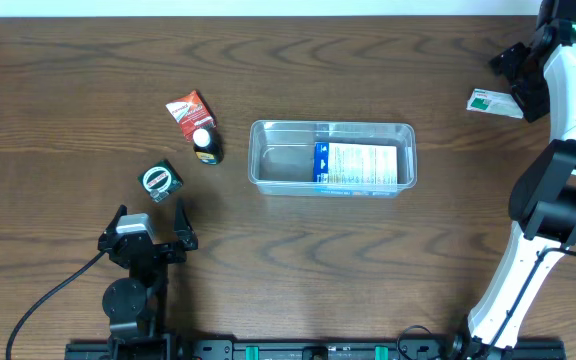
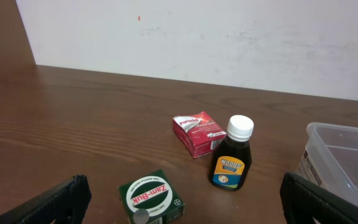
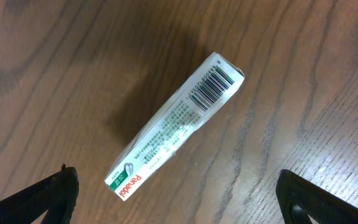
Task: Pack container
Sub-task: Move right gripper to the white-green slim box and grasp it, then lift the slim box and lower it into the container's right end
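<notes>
The right tool (image 3: 182,199) hangs wide open above the white box (image 3: 176,118), well apart from the clear container (image 1: 278,165) in the middle of the table (image 1: 68,100). It should turn a little, go straight down and pinch the box's long sides. The left tool (image 1: 150,212) is open too.

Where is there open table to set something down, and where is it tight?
Free: the bare wood between the container and the white carton at far right, and the container's left half beside the blue-and-white box inside. Crowded: left of the container, where red box, brown bottle and green box cluster.
</notes>
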Robot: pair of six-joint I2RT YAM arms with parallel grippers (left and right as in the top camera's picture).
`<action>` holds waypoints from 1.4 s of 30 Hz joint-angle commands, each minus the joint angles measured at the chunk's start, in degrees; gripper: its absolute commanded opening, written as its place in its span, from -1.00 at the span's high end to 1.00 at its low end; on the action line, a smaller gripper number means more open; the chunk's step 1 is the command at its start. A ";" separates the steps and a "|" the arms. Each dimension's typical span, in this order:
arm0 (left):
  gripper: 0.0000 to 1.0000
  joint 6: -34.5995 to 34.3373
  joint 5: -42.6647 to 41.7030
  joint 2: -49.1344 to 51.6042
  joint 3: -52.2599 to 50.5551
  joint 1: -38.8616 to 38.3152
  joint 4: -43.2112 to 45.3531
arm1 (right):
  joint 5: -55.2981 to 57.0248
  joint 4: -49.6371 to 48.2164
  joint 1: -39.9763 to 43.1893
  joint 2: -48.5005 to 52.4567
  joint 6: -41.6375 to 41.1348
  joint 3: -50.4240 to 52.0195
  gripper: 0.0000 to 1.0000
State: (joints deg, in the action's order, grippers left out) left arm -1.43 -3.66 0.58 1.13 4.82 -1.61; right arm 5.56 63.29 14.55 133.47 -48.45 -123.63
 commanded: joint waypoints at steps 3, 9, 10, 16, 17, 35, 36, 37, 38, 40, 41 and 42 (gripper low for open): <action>-0.96 0.57 0.04 -0.31 -0.90 0.26 -2.19 | 1.33 -0.31 -0.39 2.56 -1.29 0.50 -0.96; -0.96 0.57 0.02 -0.31 -0.90 0.26 -2.19 | 1.09 -0.63 -0.37 5.22 -1.25 0.50 -0.93; -0.96 0.57 0.04 -0.31 -0.90 0.26 -2.21 | 1.07 -0.66 -0.37 5.53 -1.25 0.50 -0.92; -0.96 0.57 0.04 -0.31 -0.90 0.26 -2.19 | 1.09 -1.20 -0.37 6.71 -1.22 0.50 -0.72; -0.96 0.57 0.02 -0.31 -0.90 0.26 -2.19 | 1.11 -1.25 -0.37 6.71 -1.20 0.50 -0.64; -0.96 0.57 0.04 -0.31 -0.90 0.26 -2.19 | 1.05 -0.66 -0.37 6.71 9.75 0.50 0.42; -0.96 0.57 0.02 -0.31 -0.90 0.26 -2.19 | 1.05 -0.50 -0.37 6.71 10.51 0.50 0.48; -0.96 0.57 0.02 -0.31 -0.90 0.26 -2.19 | 1.05 -0.35 -0.37 6.71 11.02 0.50 0.52; -0.96 0.57 0.04 -0.31 -0.90 0.26 -2.21 | 1.05 -0.07 -0.37 6.71 11.37 0.50 0.52; -0.96 0.57 0.04 -0.31 -0.90 0.26 -2.19 | 1.07 0.37 -0.37 6.71 12.37 0.50 0.52; -0.96 0.57 0.02 -0.31 -0.90 0.26 -2.21 | 1.05 0.48 -0.37 6.71 13.00 0.50 0.52; -0.96 0.57 0.02 -0.31 -0.90 0.26 -2.19 | 1.03 0.66 -0.37 6.71 13.90 0.50 0.52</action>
State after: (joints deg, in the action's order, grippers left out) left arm -1.43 -3.66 0.58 1.13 4.82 -1.61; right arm 6.04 63.46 14.55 139.94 -38.13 -123.26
